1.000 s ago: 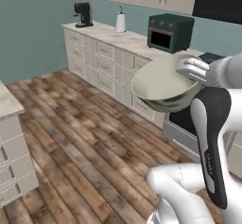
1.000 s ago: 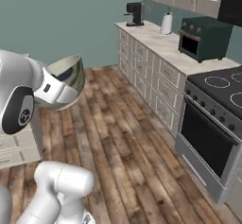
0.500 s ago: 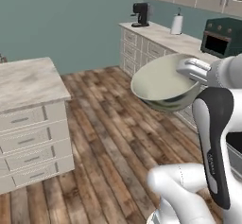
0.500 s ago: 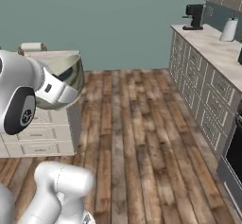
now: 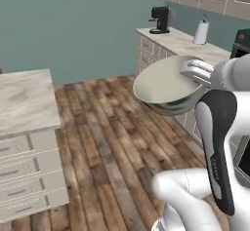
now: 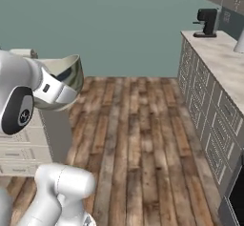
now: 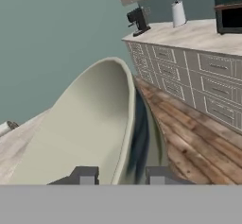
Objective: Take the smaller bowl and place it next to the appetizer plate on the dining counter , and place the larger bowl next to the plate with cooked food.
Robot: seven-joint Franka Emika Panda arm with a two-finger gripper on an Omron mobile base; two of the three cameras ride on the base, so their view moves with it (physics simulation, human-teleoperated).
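While your arm rears up from the base with its dark-jointed forearm standing nearly upright and the wrist bent forward, the pincer (image 7: 122, 176) is pinching the rim of a bowl (image 5: 168, 86), one fingertip (image 7: 85, 175) inside on the cream face and the other outside on the grey-green glaze. You can see the bowl carried high above the wooden floor (image 6: 138, 139), tilted somewhat, with its pale hollow facing mostly upward. Which of the two bowls it is, you cannot tell here. Beyond the pincer and off to one side runs a marble table (image 5: 183, 42) over drawers, bearing a black coffee machine (image 5: 160, 19) and a paper towel roll (image 5: 200, 31). On the pincer's other side, lower down, stands a second marble table (image 5: 24, 98) with drawer fronts, well apart from the bowl.
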